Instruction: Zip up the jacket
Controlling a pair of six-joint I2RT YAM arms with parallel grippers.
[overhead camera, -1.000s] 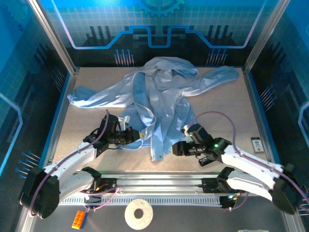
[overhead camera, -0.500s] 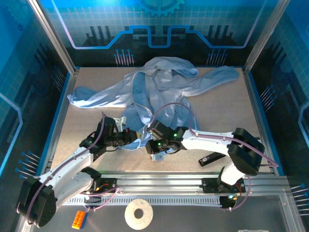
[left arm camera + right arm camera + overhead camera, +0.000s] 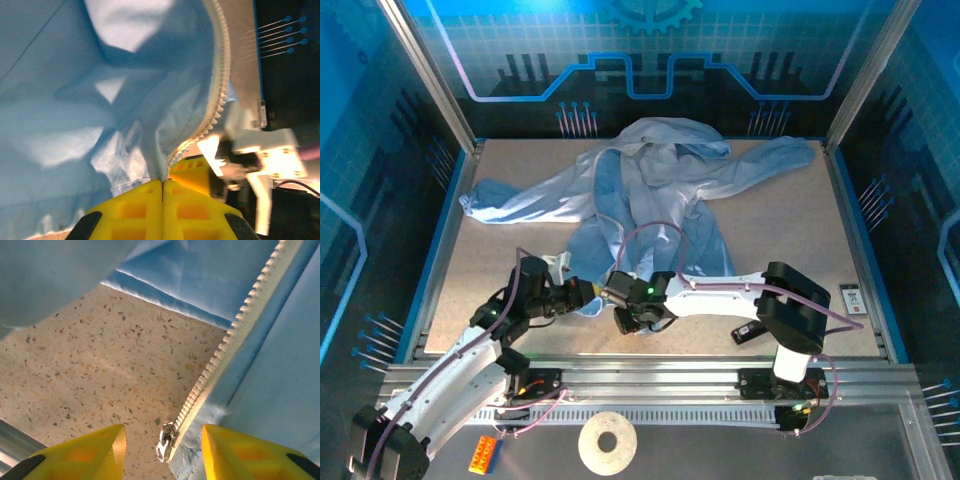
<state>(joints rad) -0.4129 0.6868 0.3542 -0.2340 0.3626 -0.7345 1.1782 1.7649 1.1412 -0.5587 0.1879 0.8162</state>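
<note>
Fingers of left gripper [image 3: 163,186]: pressed together, pinching the jacket [image 3: 650,190] hem beside its zipper teeth [image 3: 220,90].
Fingers of right gripper [image 3: 164,432]: spread, straddling the zipper pull [image 3: 164,444].
Jacket: lay crumpled on the tabletop [image 3: 800,250], hem nearest the arms.
Handling: looked light, limp, slippery; hem and pull seemed the best holds.

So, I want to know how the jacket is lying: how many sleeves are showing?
2. On the jacket, one sleeve trails toward the left edge of the table; the other sleeve reaches toward the far right corner. None seems hidden.
</note>
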